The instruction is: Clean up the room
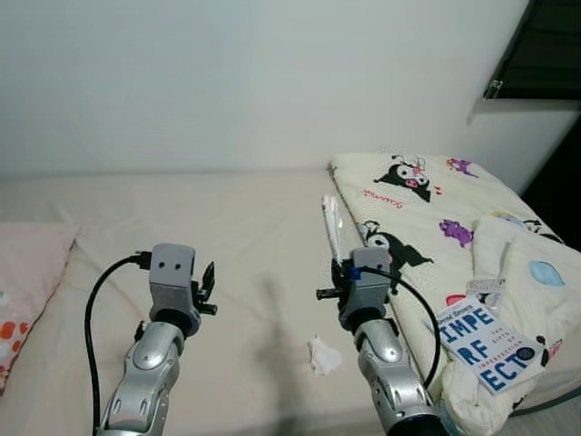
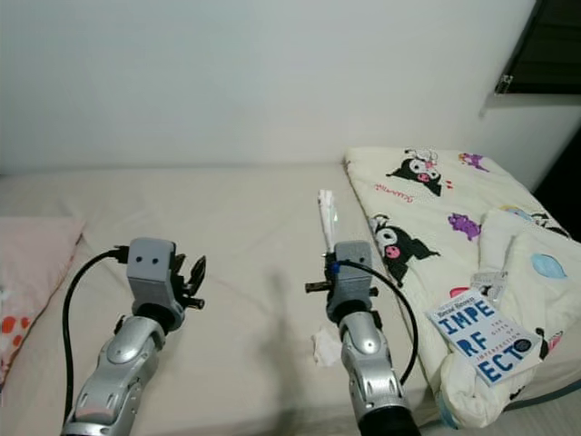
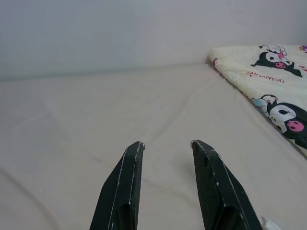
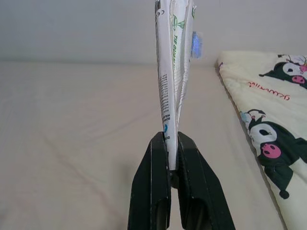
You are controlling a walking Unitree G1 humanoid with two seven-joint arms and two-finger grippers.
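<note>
My right gripper [image 4: 168,140] is shut on a flat white printed packet [image 4: 171,72], which stands upright above the fingers; in the left eye view the packet [image 1: 330,225] rises over the bed's middle. My left gripper [image 3: 166,143] is open with nothing between its fingers [image 3: 125,182], held above the beige bed sheet [image 1: 227,218]. A crumpled white tissue [image 1: 321,354] lies on the sheet just left of my right arm. A white and blue book [image 1: 487,345] rests on the folded blanket at the right.
A cream blanket with cartoon figures [image 1: 408,195] covers the bed's right side. A pink pillow [image 1: 27,282] lies at the left edge. A white wall stands behind the bed and a dark window [image 1: 545,50] is at the upper right.
</note>
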